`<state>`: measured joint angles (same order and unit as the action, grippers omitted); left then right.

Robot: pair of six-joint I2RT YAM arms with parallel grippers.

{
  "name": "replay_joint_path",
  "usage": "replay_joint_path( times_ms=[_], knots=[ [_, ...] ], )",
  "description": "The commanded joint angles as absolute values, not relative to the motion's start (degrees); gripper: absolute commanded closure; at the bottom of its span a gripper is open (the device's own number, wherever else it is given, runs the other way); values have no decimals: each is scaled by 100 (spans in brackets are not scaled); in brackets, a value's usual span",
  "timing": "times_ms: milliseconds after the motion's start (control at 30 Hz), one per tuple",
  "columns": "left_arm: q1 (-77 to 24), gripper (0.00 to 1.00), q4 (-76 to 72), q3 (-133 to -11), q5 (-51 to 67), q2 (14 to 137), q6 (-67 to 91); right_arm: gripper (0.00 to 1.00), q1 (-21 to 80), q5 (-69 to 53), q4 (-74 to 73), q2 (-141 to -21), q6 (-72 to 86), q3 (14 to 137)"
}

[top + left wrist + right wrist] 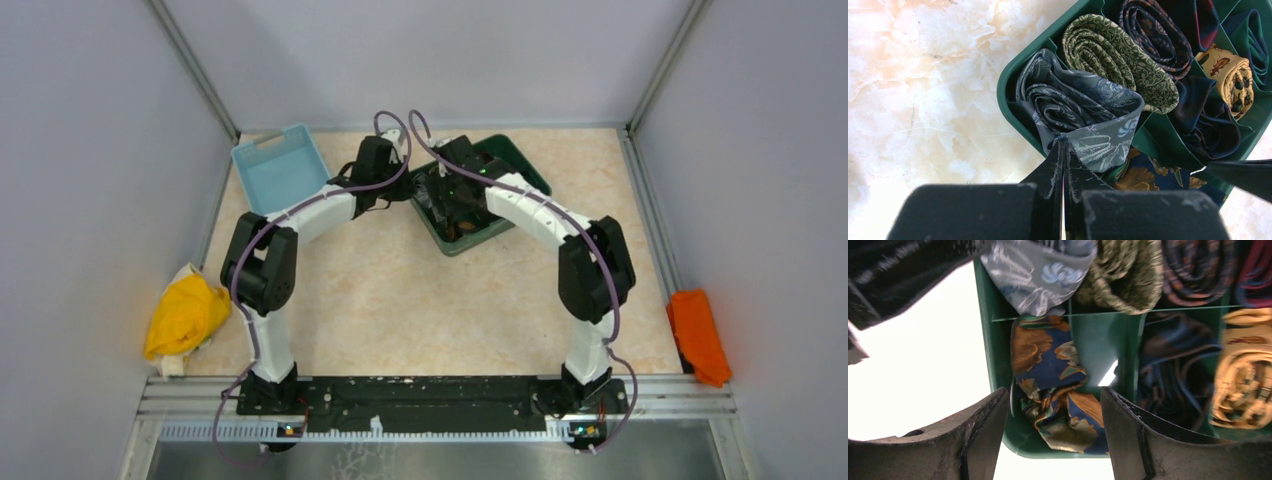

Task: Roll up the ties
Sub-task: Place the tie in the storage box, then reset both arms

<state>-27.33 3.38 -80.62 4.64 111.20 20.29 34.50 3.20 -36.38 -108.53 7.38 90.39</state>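
Observation:
A green divided tray (1007, 85) holds several rolled ties. My left gripper (1063, 141) is shut, its tips at the edge of a loosely rolled grey floral tie (1073, 102) in the tray's corner compartment. Beside it lie an olive patterned tie (1115, 55), a dark patterned tie (1158, 35), a yellow tie (1230, 75) and a navy tie (1205, 122). My right gripper (1053, 412) is open above a crumpled dark blue tie with gold-orange and teal pattern (1050, 367), one finger on each side. That tie also shows in the left wrist view (1143, 175).
In the top view the green tray (520, 165) sits at the back centre, with a light blue bin (280, 165) to its left. A yellow cloth (185, 315) lies at the left wall and an orange cloth (697, 335) at the right wall.

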Motion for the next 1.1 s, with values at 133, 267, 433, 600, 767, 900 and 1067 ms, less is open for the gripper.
replay_joint_path(
  times_ms=[133, 267, 433, 600, 767, 900, 1067],
  knots=[
    [-2687, 100, 500, -7874, 479, 10665, 1967, 32, 3354, 1343, -2768, -9510, 998, 8731],
    [-2687, 100, 450, -7707, 453, 10346, 2043, 27, 3319, 2072, -2445, -9209, 958, 8558],
    [-2698, 100, 371, -7477, 479, 9802, 2121, 27, 3257, 2763, -2078, -8755, 1044, 8175],
    [-2695, 100, 370, -7359, 412, 9358, 2085, 27, 3134, 2887, -1790, -8344, 1077, 7794],
    [-2692, 100, 358, -7270, 411, 9222, 2107, 27, 3091, 2946, -1763, -8129, 1067, 7646],
    [-2694, 100, 374, -7288, 402, 9206, 2109, 28, 3079, 3023, -1700, -8071, 1013, 7468],
    [-2690, 100, 414, -7261, 297, 9120, 2045, 28, 3059, 3128, -1710, -8043, 1034, 7402]
  ],
)
